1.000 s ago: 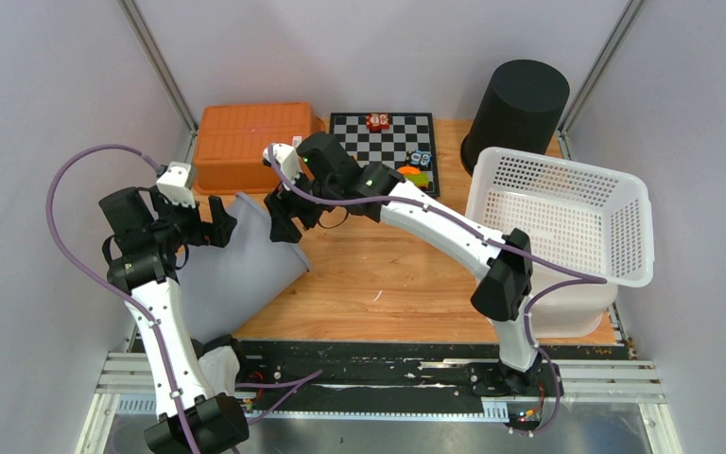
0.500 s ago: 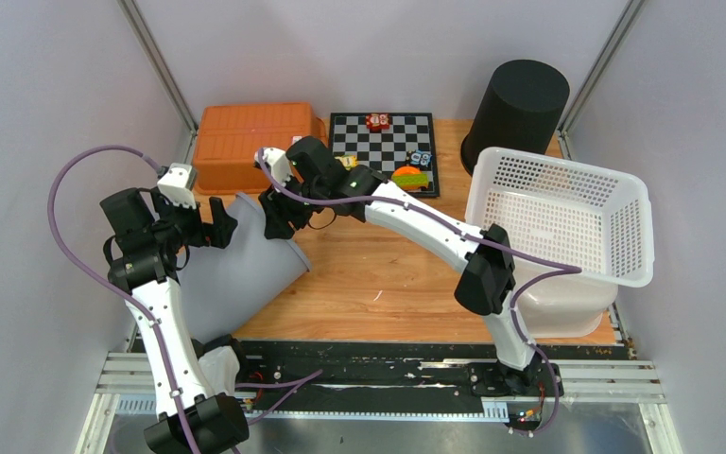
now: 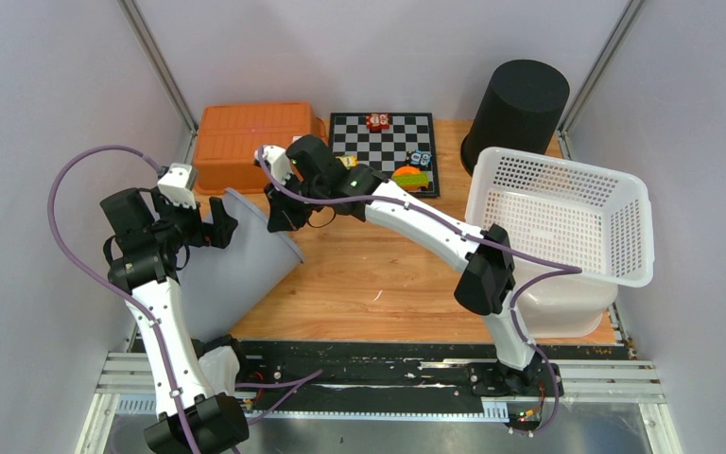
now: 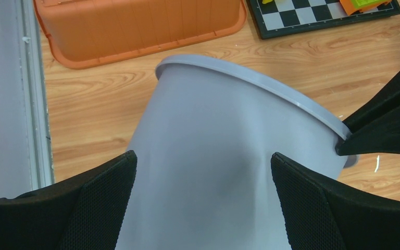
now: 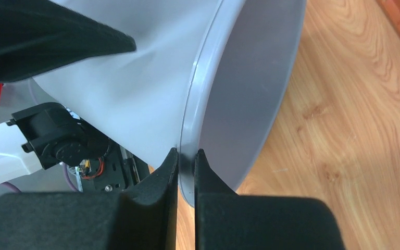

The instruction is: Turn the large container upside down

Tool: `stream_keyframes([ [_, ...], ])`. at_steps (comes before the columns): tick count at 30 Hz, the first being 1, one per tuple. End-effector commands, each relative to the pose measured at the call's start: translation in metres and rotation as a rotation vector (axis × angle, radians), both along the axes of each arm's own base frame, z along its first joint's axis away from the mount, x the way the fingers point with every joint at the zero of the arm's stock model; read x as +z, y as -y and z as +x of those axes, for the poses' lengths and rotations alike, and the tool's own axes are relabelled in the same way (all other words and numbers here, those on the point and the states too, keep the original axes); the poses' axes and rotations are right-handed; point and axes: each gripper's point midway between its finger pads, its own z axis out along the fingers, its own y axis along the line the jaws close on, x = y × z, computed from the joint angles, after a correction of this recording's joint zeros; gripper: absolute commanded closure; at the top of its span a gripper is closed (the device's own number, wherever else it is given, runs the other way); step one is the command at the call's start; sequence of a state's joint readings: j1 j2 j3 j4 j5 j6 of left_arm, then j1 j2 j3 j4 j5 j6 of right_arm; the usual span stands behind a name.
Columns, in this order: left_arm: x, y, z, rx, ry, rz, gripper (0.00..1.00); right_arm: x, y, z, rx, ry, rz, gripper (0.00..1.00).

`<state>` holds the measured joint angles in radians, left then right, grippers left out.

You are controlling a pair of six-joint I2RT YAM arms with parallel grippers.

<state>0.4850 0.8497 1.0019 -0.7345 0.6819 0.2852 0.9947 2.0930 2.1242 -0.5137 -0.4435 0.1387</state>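
Since it must flip, bin [image 3: 236, 265]: tilted at the bench's [image 3: 388, 270] left.
Right claw [image 5: 186, 156]: pinched on its rim [image 5: 190, 114] for leverage.
Left claw [image 4: 200, 169]: spread wide over it, gripping nothing.

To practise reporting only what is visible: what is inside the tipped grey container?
The grey container shows only bare, smooth inner wall near its mouth; one finger of the right gripper, pinching the rim, sits just inside. Its deeper part and bottom are hidden.
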Motion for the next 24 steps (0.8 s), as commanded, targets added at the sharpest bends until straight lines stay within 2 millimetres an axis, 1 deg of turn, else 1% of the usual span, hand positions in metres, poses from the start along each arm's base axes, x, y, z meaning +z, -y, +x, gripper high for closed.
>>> stream_keyframes([
  [1,0.001,0.001,0.001,-0.017,0.017,0.01,0.0,0.012,0.016,-0.008,-0.038,-0.003,-0.004,0.98],
  [4,0.003,0.001,0.0,-0.018,0.023,0.013,0.0,0.014,0.031,-0.007,-0.087,-0.019,-0.016,0.98],
  [6,0.008,0.0,0.0,-0.013,0.034,0.027,0.0,0.017,0.041,-0.007,-0.114,-0.029,-0.017,0.98],
  [9,0.023,-0.001,-0.004,-0.011,0.061,0.069,0.0,0.023,0.06,-0.003,-0.154,-0.037,-0.012,0.98],
  [11,0.036,0.0,-0.008,-0.018,0.091,0.102,0.0,0.03,0.075,0.003,-0.189,-0.032,0.001,0.98],
  [12,0.041,0.0,-0.011,-0.021,0.094,0.117,0.0,0.029,0.083,0.005,-0.207,-0.038,0.0,0.98],
  [15,0.051,-0.001,-0.022,-0.035,0.093,0.194,0.0,0.039,0.108,0.016,-0.276,-0.04,0.021,0.98],
  [17,0.049,-0.004,-0.029,-0.044,0.066,0.252,0.0,0.042,0.125,0.022,-0.324,-0.045,0.031,0.98],
  [19,0.041,-0.004,-0.036,-0.076,0.031,0.288,0.0,0.043,0.141,0.024,-0.36,-0.039,0.037,0.98],
  [20,0.035,-0.002,-0.04,-0.101,0.011,0.299,0.0,0.039,0.146,0.024,-0.374,-0.042,0.029,0.98],
  [21,0.027,0.0,-0.043,-0.126,-0.014,0.303,0.0,0.038,0.151,0.022,-0.384,-0.041,0.028,0.98],
  [24,0.004,0.001,-0.052,-0.194,-0.079,0.334,0.0,0.025,0.161,0.017,-0.401,-0.051,0.006,0.98],
])
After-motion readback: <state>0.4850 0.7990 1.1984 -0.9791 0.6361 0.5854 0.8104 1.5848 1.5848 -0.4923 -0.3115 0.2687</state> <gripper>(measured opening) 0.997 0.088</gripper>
